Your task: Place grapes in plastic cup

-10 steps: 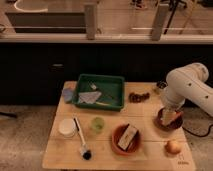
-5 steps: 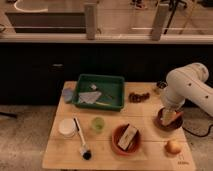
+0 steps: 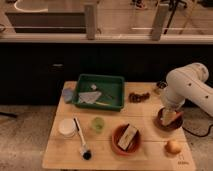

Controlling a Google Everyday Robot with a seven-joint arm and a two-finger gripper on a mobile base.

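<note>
I can't tell whether my gripper (image 3: 168,114), over the dark bowl (image 3: 172,128), is open or closed; the grapes (image 3: 138,96) nearby look light and squashy, so I'd pinch mid-bunch gently.

Wooden table (image 3: 150,156): green tray (image 3: 113,89) back centre, grapes (image 3: 138,96) just right of it; plastic cup (image 3: 98,124) mid-left; orange bowl (image 3: 115,143) front centre; gripper (image 3: 169,115) over dark bowl (image 3: 160,123), right edge

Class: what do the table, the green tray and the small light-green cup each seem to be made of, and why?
Table: pale wood, matte, by its tan boards. Green tray: probably plastic, given its even colour and moulded rim. Light-green cup: likely thin plastic, as it looks translucent. The gripper hangs over the dark bowl at the right.
</note>
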